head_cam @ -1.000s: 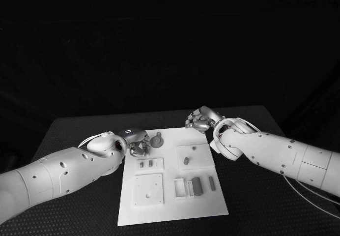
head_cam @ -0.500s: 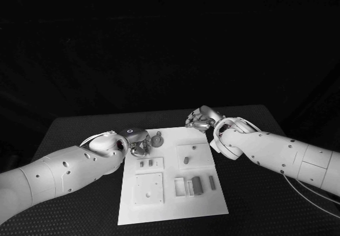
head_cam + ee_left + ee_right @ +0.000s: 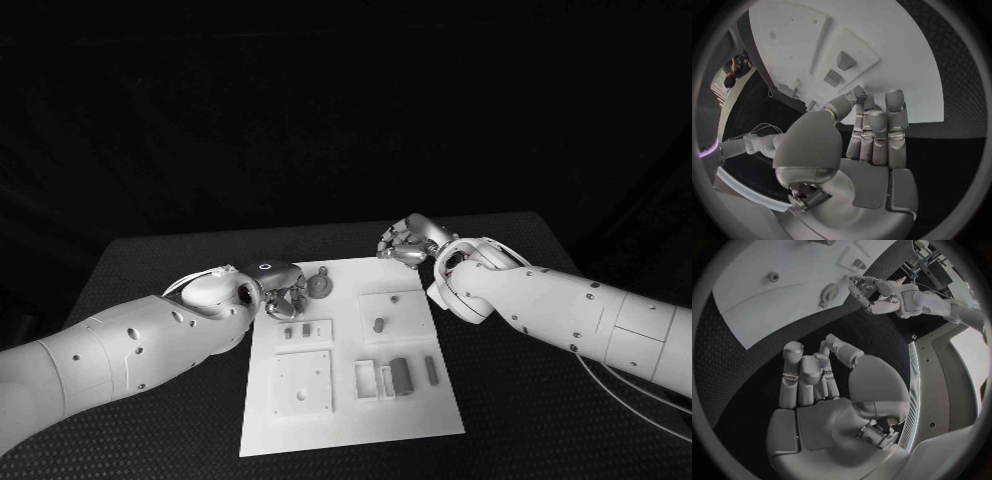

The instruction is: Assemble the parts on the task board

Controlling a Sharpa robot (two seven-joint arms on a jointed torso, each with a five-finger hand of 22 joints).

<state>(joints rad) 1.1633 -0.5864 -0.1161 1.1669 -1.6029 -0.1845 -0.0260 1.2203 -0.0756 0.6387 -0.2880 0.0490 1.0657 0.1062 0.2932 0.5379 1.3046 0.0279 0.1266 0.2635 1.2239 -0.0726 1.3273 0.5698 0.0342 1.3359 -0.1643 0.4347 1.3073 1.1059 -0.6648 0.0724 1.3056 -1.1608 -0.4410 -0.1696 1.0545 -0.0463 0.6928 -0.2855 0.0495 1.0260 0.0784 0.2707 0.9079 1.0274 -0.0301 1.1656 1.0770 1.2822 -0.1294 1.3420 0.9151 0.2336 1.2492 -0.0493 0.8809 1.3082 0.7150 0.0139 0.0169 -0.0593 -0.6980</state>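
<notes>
No readable text, label, number or sign appears on anything here.

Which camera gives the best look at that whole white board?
The head view: it shows the task board whole, with every edge and recess. The left wrist view shows the task board partly, behind fingers; the right wrist view catches one end.

The left hand (image 3: pixel 283 290) and right hand (image 3: pixel 407 243) flank the board's (image 3: pixel 351 425) far end; small parts (image 3: pixel 401 376) dot its middle; bare tabletop (image 3: pixel 534 420) lies either side.
</notes>
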